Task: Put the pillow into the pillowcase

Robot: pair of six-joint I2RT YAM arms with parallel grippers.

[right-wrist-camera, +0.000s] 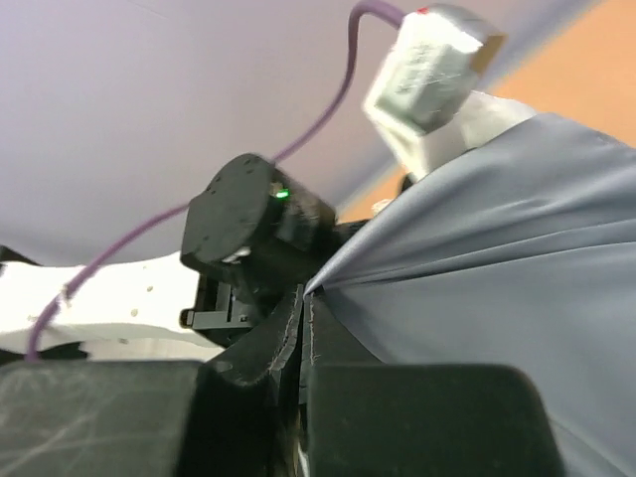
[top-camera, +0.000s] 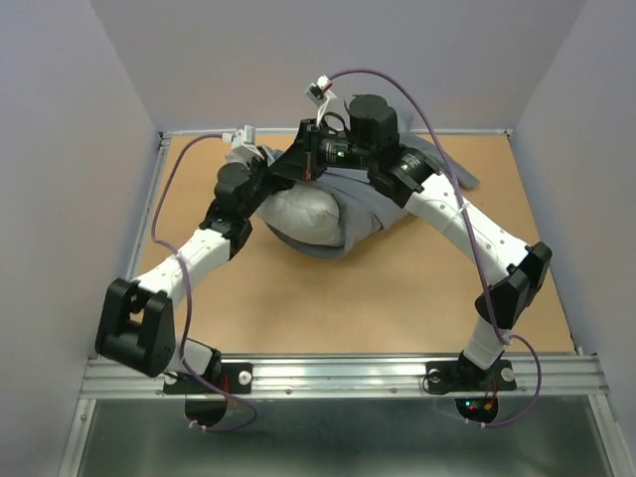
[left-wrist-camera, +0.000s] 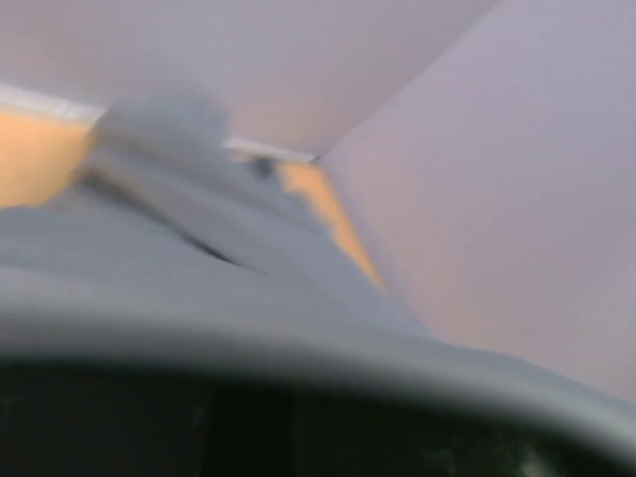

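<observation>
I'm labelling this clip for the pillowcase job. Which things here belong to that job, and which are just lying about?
Part of the job:
- pillow
- pillowcase, partly around the pillow
- right gripper, pinching the pillowcase seam
- left gripper, at the pillowcase's far edge

Not part of it (fixtures only):
- table
- purple cables
- metal rail
</observation>
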